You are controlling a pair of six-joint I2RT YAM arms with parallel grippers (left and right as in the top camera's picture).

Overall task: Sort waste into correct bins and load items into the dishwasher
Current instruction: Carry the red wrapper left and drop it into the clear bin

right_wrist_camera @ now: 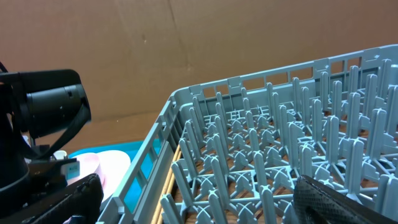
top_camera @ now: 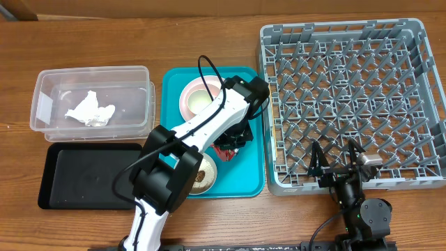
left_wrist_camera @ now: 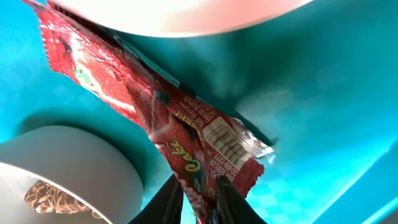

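Dish rack: right claw sits at its front edge, wide open, holding nothing.
Teal tray: red wrapper lies here, between pink dish and grey bowl.
Left claw: jaws nearly together, closing on the wrapper's end. I'd lift straight up, clear of the bowl.

Glossy, crinkled film on the red wrapper, printed, with a clear shiny sealed edge. Smooth, shiny plastic on the teal tray, faintly chequered in texture. Matt, smooth wall on the pale grey bowl. Dull moulded grey plastic for the dish rack. Crumpled white paper napkin. Clear plastic tub. Black tray with low sheen. Wood-grain table, lightly satin.
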